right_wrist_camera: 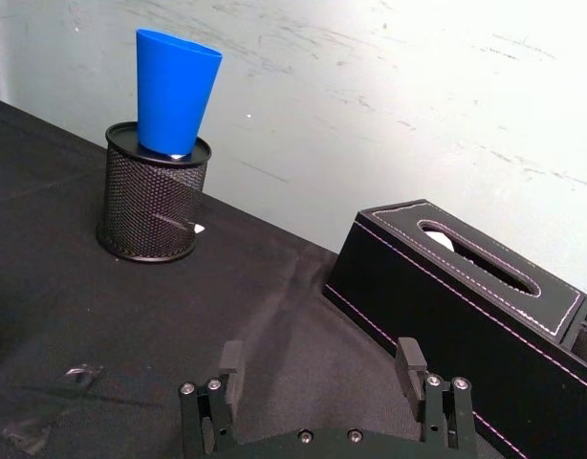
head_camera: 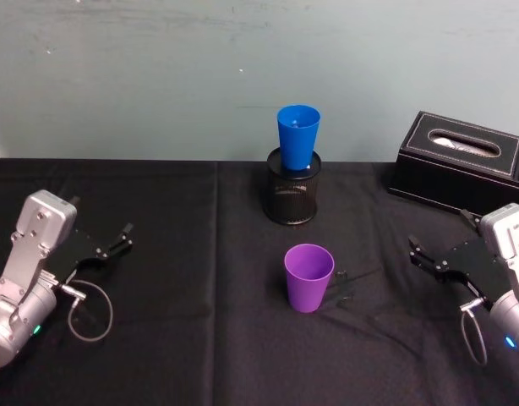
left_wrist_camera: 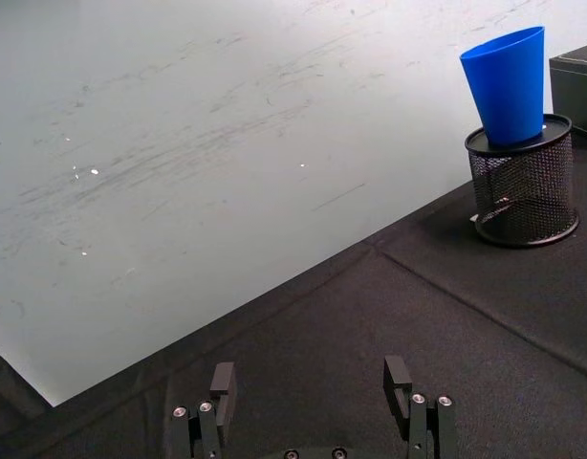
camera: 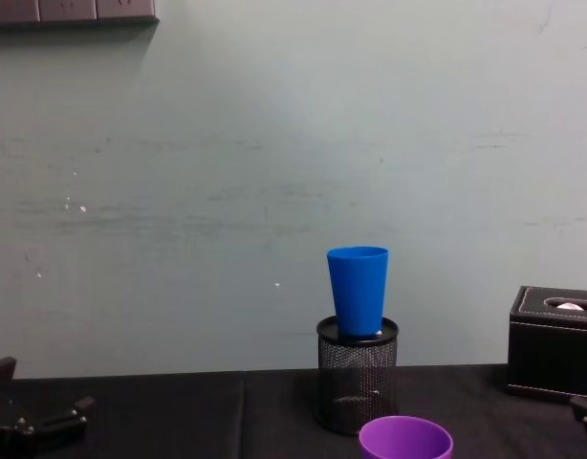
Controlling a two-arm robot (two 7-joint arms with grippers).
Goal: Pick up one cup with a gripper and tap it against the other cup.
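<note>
sitting untouched, purple cup; left claw and right claw gape empty, blue cup not tapped yet.

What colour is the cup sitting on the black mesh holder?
That cup is bright blue; the right wrist view shows it best.

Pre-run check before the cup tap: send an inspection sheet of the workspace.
Surface: black cloth, flat, with seam lines.
Job's things: purple cup upright on the cloth, not held; blue cup standing on the mesh pen holder behind it.
Clutter: black tissue box at right rear.
Grippers: left gripper open, at the left; right gripper open, at the right; both apart from the cups.
Cables: left cable loop and right cable loop at the wrists.
Surroundings: pale scuffed wall.
</note>
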